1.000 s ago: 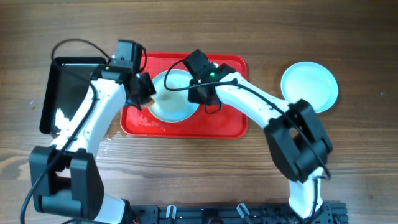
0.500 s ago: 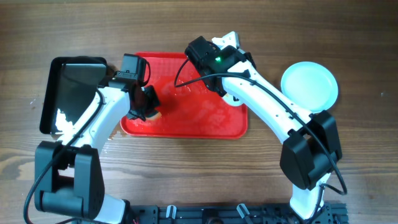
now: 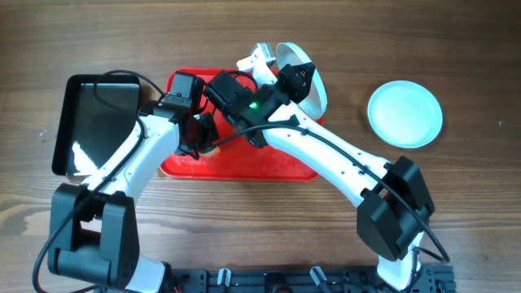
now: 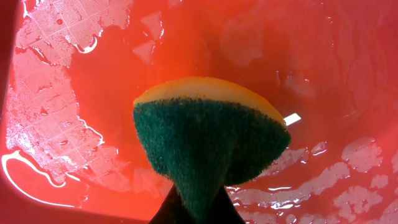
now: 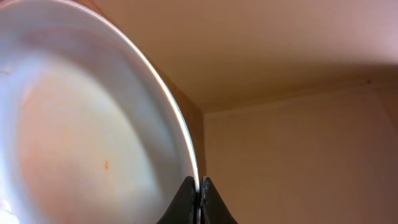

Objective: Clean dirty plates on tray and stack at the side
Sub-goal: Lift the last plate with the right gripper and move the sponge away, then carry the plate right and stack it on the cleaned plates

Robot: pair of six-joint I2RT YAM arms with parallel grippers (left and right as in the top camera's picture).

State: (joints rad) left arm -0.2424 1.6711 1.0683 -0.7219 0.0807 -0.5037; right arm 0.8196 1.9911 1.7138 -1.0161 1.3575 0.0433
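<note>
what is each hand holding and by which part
Right hand pinches a plate by its rim. Left hand grips a sponge by its squeezed end.

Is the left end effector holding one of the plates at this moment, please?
No, the left end effector grips a green-and-yellow sponge over the wet red tray.

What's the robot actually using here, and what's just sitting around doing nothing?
In the job: red tray; lifted plate in the right gripper; sponge in the left gripper; side plate.
Just lying about: black tray.
</note>
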